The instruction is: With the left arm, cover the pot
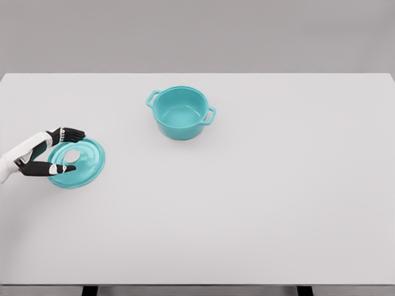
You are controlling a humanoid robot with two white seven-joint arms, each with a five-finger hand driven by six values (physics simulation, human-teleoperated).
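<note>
White worktop [247,203] spanning almost the whole head view, with a grey wall behind. Teal pot [181,111] standing upright toward the far edge, slightly left of the midline, well clear of every corner. Open at the top, interior visible and holding nothing; two loop handles, one pointing to the far-left, the other to the near-right. Teal lid [83,166] lying flat on the worktop near the left edge, about halfway between far and near edges, well apart from the pot. Round, with raised concentric rings and a pale centre where the knob sits. Left hand [52,153] entering from the left edge on a white forearm, dark fingers [73,133] with pale joints. Positioned at the lid's left rim: upper fingers extended over the far-left part of the rim, thumb or lower digit reaching across the near-left part toward the centre. Fingers spread either side of the knob, bracketing it, not clenched. Actual contact with the lid not determinable from this view; no firm grasp evident. Lid flat, not tilted or raised. Pot uncovered. Right arm not visible anywhere in view.
</note>
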